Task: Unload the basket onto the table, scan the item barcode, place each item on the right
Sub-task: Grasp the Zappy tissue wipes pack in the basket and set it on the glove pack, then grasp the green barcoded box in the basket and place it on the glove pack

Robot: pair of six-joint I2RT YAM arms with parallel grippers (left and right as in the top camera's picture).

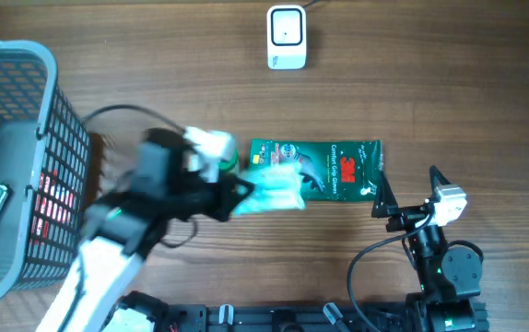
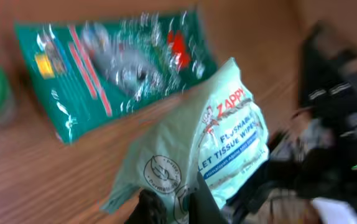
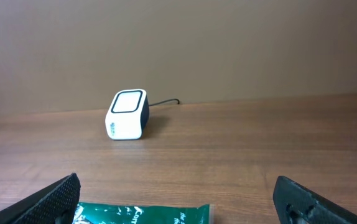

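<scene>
L claw (image 1: 241,195) clamped on wipes pack (image 1: 276,187) | scanner (image 1: 286,37) far side of worktop (image 1: 449,83), straight ahead of pack | R claw (image 1: 407,189) open, empty

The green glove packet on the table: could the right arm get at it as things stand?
Probably yes. The right fingers stand wide open beside the nearest end of the green glove packet, with nothing between. The wipes pack held by the left arm covers only the other end.

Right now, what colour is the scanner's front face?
The scanner is white, clearest in right wrist view.
</scene>
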